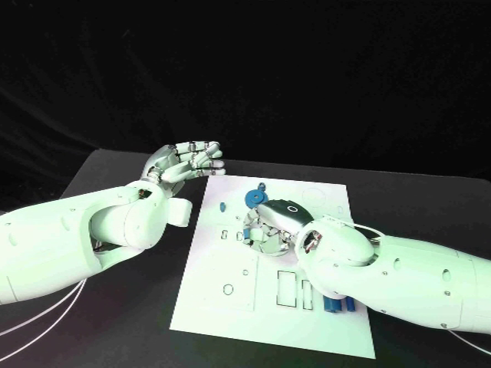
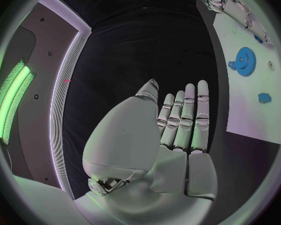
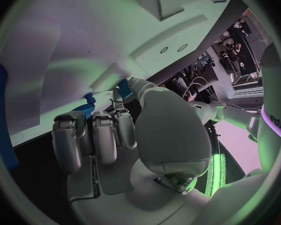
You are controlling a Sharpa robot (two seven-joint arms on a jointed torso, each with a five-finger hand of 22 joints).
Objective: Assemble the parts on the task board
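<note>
Fingers of your right hand (image 1: 277, 225) are curled in the air above the middle of the task board (image 1: 218, 270), and in the right wrist view a small plain blue block sits right at their tips, in front of the white surface. Whether it is firmly pinched, you cannot tell from these views; the curl looks like the hand is holding that piece above the board, which would explain why the palm hangs so high over the plate.

Your left hand (image 1: 183, 162) holds nothing. Its fingers are straight, close together and raised, standing just beyond the board's far left corner, well apart from any part. Parked there it stays out of the right hand's way while leaving the board uncovered.

Just beyond the right hand's fingers lies the blue gear (image 1: 255, 199), with a smaller blue piece (image 1: 218, 206) beside it toward the left hand; the left wrist view shows that gear flat on the board off to the side of the left fingertips. Behind the right hand, under its forearm, more blue parts (image 1: 340, 305) stand at the board's near edge by the rectangular slots.

Judging by the loose pieces, assembly is only partly done.
</note>
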